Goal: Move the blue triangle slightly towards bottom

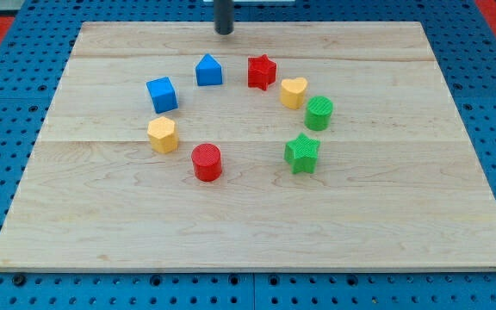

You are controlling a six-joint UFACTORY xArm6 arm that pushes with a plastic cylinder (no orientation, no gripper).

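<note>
The blue triangle [208, 71] sits on the wooden board near the view's top, left of centre. My tip [223, 32] rests on the board just above and slightly right of the blue triangle, with a small gap between them. The blue cube [162, 94] lies to the triangle's lower left. The red star [262, 71] lies to its right.
The other blocks form a ring: a yellow heart [294, 91], a green cylinder [319, 113], a green star [301, 152], a red cylinder [207, 162] and a yellow hexagon [163, 135]. The wooden board [257, 224] sits on a blue pegboard.
</note>
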